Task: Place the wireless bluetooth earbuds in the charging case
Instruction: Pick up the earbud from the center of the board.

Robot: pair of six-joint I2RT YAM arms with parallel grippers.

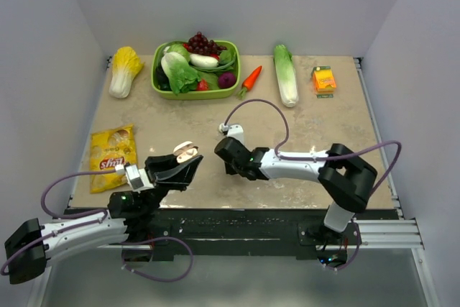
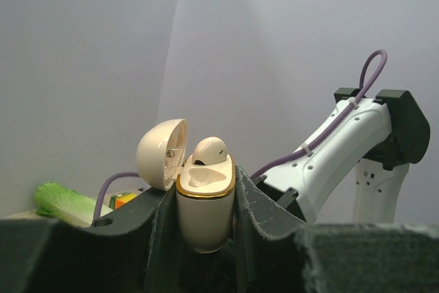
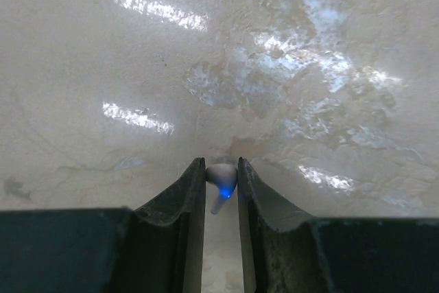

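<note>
My left gripper (image 1: 191,162) is shut on the charging case (image 2: 204,217) and holds it upright above the table's near left. The white case (image 1: 187,152) has a gold rim, and its lid (image 2: 161,154) is swung open to the left. One white earbud (image 2: 210,150) sits in the case's far slot, with the near slot showing bare. In the right wrist view my right gripper (image 3: 221,171) is down at the tabletop, shut on a second pale-grey earbud (image 3: 221,176) with a blue light on its stem. In the top view the right gripper (image 1: 226,152) covers that earbud.
A green basket (image 1: 159,88) of vegetables stands at the back. A napa cabbage (image 1: 125,71) lies to its left. To its right are a carrot (image 1: 250,79), a long green-white vegetable (image 1: 286,75) and an orange carton (image 1: 324,79). A yellow snack bag (image 1: 113,156) lies near left.
</note>
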